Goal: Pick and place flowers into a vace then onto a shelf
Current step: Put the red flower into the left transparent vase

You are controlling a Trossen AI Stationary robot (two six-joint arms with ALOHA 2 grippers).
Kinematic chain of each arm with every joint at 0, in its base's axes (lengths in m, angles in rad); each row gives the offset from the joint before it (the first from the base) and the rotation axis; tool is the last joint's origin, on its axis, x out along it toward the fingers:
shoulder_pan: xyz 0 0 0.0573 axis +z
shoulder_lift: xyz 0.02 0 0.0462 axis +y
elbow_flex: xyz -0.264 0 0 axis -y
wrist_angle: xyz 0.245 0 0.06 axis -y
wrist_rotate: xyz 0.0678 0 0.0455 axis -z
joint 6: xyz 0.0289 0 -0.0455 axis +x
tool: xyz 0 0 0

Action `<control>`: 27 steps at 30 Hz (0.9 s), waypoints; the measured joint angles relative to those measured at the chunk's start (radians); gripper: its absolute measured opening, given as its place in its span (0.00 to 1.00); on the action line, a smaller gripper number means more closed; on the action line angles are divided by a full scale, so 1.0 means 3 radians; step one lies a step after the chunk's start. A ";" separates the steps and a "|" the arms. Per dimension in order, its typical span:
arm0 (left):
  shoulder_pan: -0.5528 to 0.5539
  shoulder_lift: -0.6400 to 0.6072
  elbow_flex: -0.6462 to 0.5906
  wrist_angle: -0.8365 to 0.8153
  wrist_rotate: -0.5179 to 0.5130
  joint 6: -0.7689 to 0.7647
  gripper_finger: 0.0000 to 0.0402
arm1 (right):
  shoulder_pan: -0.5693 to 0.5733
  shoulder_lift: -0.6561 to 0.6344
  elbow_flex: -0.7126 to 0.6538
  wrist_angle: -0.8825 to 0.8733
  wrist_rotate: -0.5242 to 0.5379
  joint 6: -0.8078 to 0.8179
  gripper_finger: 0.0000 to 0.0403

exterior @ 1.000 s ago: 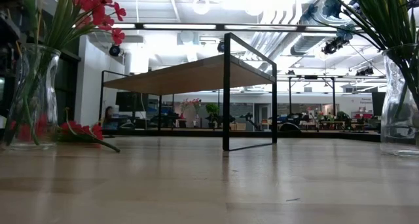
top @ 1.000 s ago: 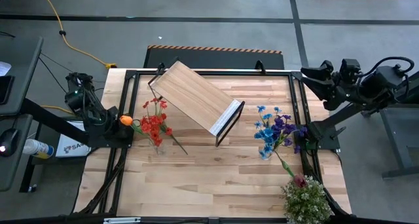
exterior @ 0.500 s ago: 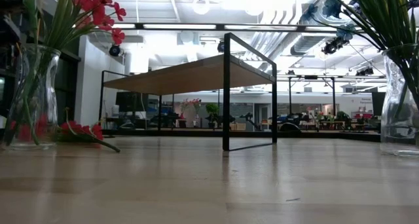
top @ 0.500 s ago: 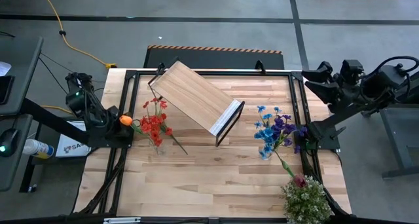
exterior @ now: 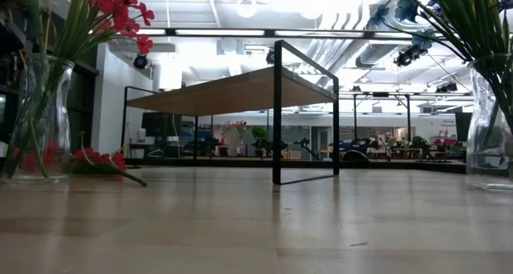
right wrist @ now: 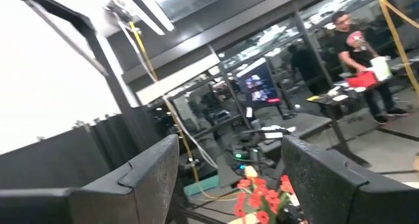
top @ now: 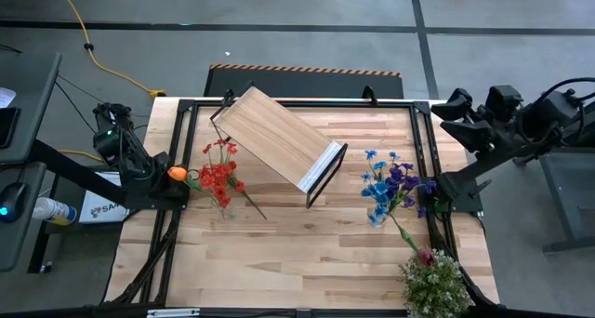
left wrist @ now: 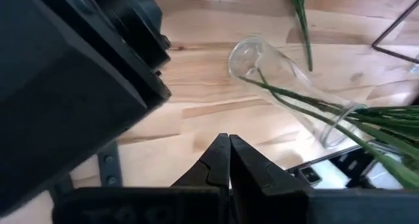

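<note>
At the far left, the left gripper (left wrist: 229, 152) sits at the table's left edge with its two fingers pressed together and nothing between them. An orange tulip (top: 177, 173) is right by it in the high view. I cannot tell if they touch.

Next come the red flowers (top: 219, 176). Most stand in a clear glass vase (exterior: 36, 118). One red spray (exterior: 100, 159) lies flat on the table just beside it. The stems look thin and bendy, and the flowers look very light. I think a good place to hold one is the middle of the stem, not the soft petals. The glass looks smooth and easy to break or tip, so I would hold it gently by the neck.

The shelf (top: 277, 138) stands in the middle, turned at a slant. Nothing is on it yet.

To its right, blue flowers (top: 386, 185) stand in a second vase (exterior: 490, 122). A pink rose (top: 425, 257) lies near the front, by a bushy plant (top: 435, 285).

The right gripper (right wrist: 229, 178) is off the table at the far right, opened wide and empty.
</note>
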 joint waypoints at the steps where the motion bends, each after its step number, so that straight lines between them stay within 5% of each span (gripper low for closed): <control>1: 0.0000 0.0000 0.0000 0.0004 -0.0042 -0.0065 0.11 | 0.0000 -0.0001 0.0000 0.0025 -0.0049 -0.0001 0.65; 22: 0.0003 -0.0012 0.0131 -0.0315 -0.0623 -0.0831 0.12 | 0.0000 -0.0008 0.0000 0.0292 -0.0167 -0.0129 0.65; 27: 0.0003 -0.0015 0.0159 -0.0316 -0.1432 -0.0812 0.12 | 0.0000 -0.0008 0.0000 0.0344 -0.0167 -0.0191 0.65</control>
